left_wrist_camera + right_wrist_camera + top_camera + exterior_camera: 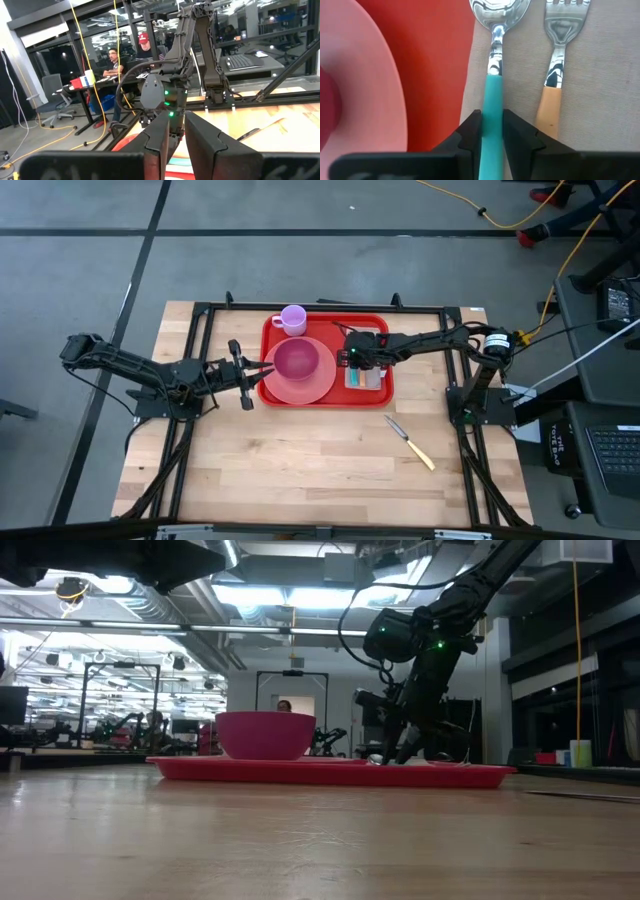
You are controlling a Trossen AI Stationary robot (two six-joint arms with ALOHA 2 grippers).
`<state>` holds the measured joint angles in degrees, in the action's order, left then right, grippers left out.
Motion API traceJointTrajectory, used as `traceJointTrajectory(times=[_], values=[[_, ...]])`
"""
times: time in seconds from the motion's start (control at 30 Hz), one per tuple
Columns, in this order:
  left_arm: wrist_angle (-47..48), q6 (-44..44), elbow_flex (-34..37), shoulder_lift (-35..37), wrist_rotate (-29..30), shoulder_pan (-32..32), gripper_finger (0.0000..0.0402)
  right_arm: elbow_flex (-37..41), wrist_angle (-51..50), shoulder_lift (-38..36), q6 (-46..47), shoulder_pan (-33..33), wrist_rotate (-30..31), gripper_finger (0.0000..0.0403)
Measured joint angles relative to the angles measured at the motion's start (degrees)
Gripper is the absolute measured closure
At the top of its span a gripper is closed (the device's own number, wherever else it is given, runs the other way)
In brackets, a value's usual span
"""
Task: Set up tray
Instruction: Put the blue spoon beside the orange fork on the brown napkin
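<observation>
Lying flat, red tray [375, 327], rectangular, rounded corners, raised rim

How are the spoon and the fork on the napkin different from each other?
The spoon has a teal handle; the fork has an orange one. The spoon's handle sits between the fingers of the right hand; the fork lies free beside it. The spoon lies nearer the pink plate than the fork. Both have shiny metal heads, lie parallel, and rest on the napkin.
</observation>
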<state>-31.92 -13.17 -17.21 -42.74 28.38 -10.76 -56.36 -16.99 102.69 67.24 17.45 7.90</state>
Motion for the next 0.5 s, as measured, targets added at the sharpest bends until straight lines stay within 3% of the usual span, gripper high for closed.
traceJointTrajectory(times=[0.5], values=[[0.0, 0.0, 0.0, 0.0, 0.0, 0.0, 0.0347, 0.0, 0.0, 0.0, 1.3, 0.0, 0.1, 0.0319]])
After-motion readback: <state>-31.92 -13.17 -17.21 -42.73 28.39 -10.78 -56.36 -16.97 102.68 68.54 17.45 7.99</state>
